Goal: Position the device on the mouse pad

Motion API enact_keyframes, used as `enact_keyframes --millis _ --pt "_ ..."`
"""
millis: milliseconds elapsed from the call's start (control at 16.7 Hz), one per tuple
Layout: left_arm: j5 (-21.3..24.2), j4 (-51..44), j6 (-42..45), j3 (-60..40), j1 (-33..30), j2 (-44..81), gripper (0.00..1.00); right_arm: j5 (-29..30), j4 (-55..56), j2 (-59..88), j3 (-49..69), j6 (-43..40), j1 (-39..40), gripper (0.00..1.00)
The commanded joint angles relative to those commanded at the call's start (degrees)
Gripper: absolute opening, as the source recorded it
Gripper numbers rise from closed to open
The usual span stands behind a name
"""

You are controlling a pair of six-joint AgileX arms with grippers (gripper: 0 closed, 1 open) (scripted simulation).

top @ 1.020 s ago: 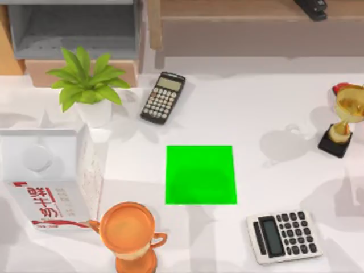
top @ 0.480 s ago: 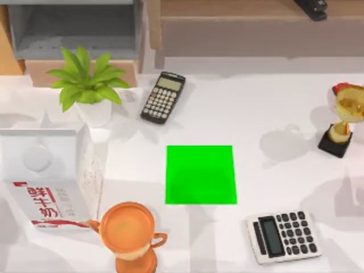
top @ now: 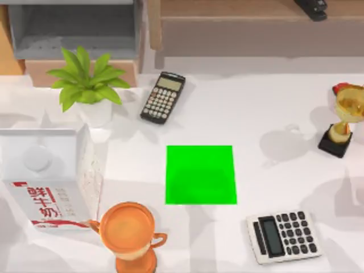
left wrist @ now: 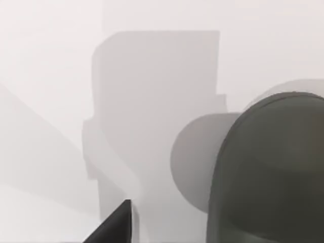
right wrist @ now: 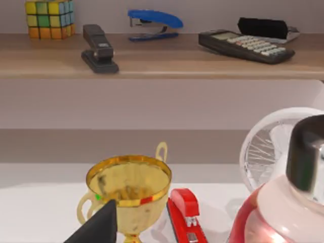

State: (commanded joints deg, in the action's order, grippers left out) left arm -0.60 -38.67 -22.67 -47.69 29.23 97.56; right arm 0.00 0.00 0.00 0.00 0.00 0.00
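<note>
Table (top: pixel 273 114) in full view from above, and the mouse pad (top: pixel 200 174) sits flat and bare at its middle, bright green, nothing touching it. Two devices are on offer: the black calculator (top: pixel 163 96) lies tilted toward the far edge, well apart from the pad and just beside the potted plant (top: pixel 85 84), while the grey calculator (top: pixel 284 236) rests close to the near edge, near the pad's near right corner but clear of it. A milk carton (top: pixel 48 182) stands along the left edge with an orange cup (top: pixel 128 232) at the near edge beside it, and a gold trophy (top: pixel 344 116) stands at the right edge. Over on the left wrist view, a dark sliver of the left gripper (left wrist: pixel 114 225) hangs above white surface next to a rounded grey shape (left wrist: pixel 268 167); spread or pressed together, it cannot be told. The right gripper (right wrist: pixel 98 225) pokes in front of the trophy and a red stapler (right wrist: pixel 185 215), its state equally impossible to tell.
</note>
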Motion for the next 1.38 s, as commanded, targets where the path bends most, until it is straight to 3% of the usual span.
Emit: enact_keyframes --millis 240,660,1080,1380 --pt "0.0 -4.3 0.2 -3.1 -0.3 -1.4 0.0 0.0 0.0 0.0 0.0 0.0 0.0 1.0" --pt "0.0 -23.2 -0.4 -14.0 -0.1 -8.5 0.0 0.0 0.0 0.0 0.0 0.0 0.0 1.0" --pt "0.0 -24.3 0.2 -15.1 -0.4 -9.1 0.0 0.0 0.0 0.0 0.0 0.0 0.0 1.0" --pt "0.1 -24.1 11.1 -20.5 -5.1 -7.4 0.0 0.0 0.0 0.0 0.0 0.0 0.0 1.0"
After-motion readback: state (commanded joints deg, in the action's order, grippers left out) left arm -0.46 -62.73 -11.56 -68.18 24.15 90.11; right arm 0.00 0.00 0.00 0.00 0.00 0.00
